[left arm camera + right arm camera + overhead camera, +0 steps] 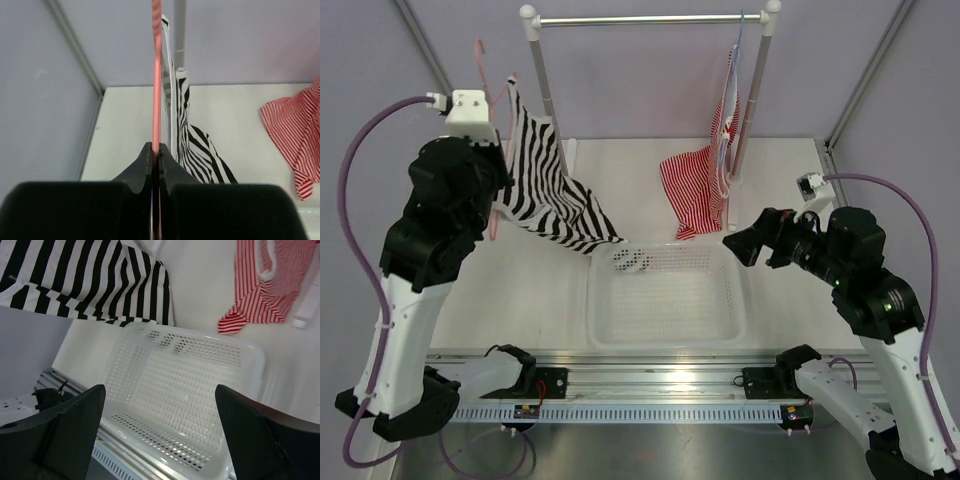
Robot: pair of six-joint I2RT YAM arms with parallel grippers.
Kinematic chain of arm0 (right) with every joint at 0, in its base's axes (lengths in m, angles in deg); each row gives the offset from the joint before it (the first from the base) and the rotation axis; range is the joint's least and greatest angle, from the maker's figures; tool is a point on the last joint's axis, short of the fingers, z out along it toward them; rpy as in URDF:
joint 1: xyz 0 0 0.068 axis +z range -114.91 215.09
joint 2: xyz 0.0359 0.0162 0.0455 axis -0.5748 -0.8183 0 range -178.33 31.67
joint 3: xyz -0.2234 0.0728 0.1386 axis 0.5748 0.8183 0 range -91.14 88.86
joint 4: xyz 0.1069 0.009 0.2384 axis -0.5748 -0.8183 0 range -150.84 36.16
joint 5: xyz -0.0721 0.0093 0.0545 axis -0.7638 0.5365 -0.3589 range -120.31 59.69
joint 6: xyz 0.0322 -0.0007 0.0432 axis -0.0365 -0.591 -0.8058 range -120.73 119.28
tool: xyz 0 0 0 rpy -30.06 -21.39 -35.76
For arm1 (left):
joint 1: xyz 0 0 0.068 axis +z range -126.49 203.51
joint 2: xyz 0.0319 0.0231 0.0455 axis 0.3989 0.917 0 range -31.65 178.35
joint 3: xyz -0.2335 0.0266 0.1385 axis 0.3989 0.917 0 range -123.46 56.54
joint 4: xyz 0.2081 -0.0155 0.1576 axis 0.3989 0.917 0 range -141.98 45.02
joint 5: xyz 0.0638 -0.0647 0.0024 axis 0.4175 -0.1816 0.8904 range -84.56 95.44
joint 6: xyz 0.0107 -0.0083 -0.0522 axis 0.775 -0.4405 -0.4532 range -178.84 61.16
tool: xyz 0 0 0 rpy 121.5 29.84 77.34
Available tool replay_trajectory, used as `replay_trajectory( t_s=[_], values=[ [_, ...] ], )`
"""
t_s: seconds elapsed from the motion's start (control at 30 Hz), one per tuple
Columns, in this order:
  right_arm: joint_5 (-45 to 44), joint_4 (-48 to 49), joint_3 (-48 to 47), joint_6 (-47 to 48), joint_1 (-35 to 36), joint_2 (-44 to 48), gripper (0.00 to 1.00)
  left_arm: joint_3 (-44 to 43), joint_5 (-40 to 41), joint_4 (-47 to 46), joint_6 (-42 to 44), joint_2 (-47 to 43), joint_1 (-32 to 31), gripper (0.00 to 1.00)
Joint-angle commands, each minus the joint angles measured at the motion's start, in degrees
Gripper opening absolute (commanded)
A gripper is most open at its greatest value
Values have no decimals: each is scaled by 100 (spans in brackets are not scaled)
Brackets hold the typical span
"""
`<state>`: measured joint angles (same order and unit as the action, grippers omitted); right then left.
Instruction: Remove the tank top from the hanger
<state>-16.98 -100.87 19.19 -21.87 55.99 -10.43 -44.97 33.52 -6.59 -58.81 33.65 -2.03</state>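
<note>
Left gripper (155,148) clamped on hanger (157,75) wire
Tank top (192,145) hangs just right of the wire, ahead of the fingertips.

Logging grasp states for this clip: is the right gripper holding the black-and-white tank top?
No, the right gripper is open and empty, and the tank top hangs beyond the far side of the white basket.

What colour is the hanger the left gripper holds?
Salmon pink hanger; the left wrist view shows it best.

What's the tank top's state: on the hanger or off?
On: the tank top hangs from the pink hanger, a strap running up beside its wire.
</note>
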Motion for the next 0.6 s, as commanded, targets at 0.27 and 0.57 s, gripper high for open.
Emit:
replay_trajectory(
  t_s=[0.27,0.57],
  values=[
    [1515,2021,-250,-469,28,-1440,100,-317,713,435,297,-1115,32,0],
    [2202,3242,-635,-566,886,-2529,99,192,-680,1359,-563,-1870,31,0]
  ],
)
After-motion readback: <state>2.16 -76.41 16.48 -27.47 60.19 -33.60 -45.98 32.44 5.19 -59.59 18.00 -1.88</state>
